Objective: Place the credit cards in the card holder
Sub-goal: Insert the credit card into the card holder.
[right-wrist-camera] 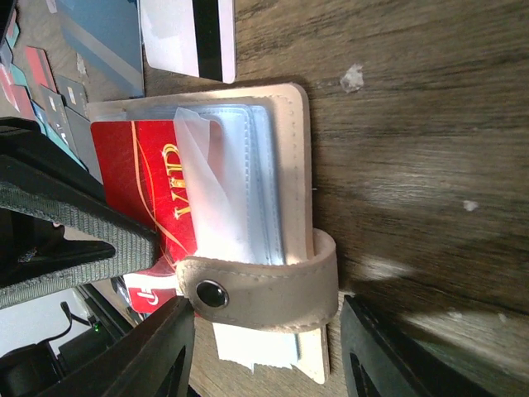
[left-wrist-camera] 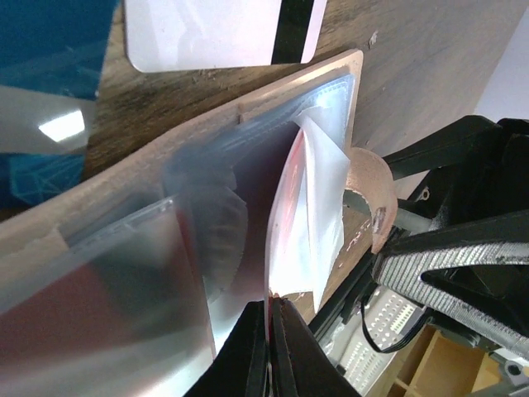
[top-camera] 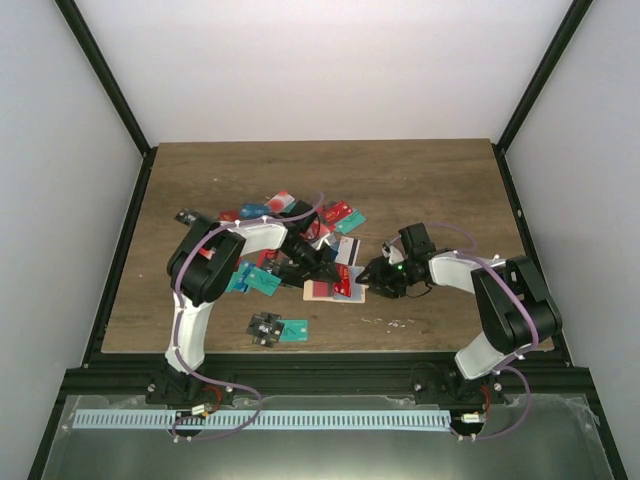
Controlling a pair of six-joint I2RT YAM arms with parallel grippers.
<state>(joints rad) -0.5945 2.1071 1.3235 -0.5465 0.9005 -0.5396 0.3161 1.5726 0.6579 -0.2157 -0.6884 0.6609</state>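
Card holder: the tan card holder [right-wrist-camera: 285, 165] lies open on the wooden table [top-camera: 430, 190], near its middle, between the two grippers and at the near edge of the heap of cards.
Inside it: clear sleeves [right-wrist-camera: 240, 174] are fanned up, and a red card [right-wrist-camera: 140, 174] with gold lettering sits in one of them.
Snap tab: the snap tab [right-wrist-camera: 273, 285] curls across the holder's end, its stud facing up.
Left gripper: the left gripper [left-wrist-camera: 269, 310] has its fingers pressed together, tips pinching the red card.
Right gripper: the right gripper [right-wrist-camera: 269, 318] has its fingers spread, one on each side of the tab end of the holder. I see no clear touch.
Nearest card: a white card [right-wrist-camera: 186, 37] with a black stripe lies just beyond the holder.
Credit cards: the credit cards [top-camera: 300, 215] are scattered in red, teal and black behind the left arm.
Strays: a black card [top-camera: 264, 327] and a teal card [top-camera: 294, 331] lie side by side near the front edge.
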